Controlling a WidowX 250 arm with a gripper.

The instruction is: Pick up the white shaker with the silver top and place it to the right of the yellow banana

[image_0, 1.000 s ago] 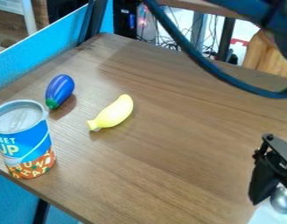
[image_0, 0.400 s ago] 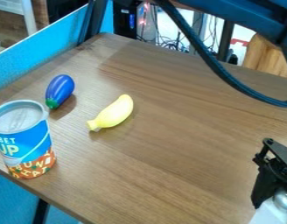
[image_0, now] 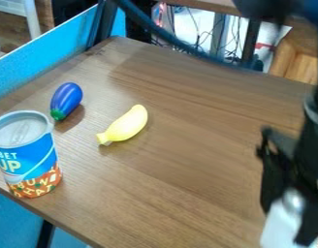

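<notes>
**Gripper [image_0: 288, 225] Clasps Silver-and-White Object [image_0: 280, 227]**

The object, rounded and shiny above, pale below, sits between the gripper's black fingers, which appear clamped on it. The step looks like holding; any move from here calls for a steady grip. Across the table [image_0: 207, 169] from the gripper stands a blue-labeled can [image_0: 35, 164]. A yellow banana [image_0: 127, 125] lies closer to the gripper than the can; farther off than the banana rests a blue eggplant [image_0: 66, 98].
</notes>
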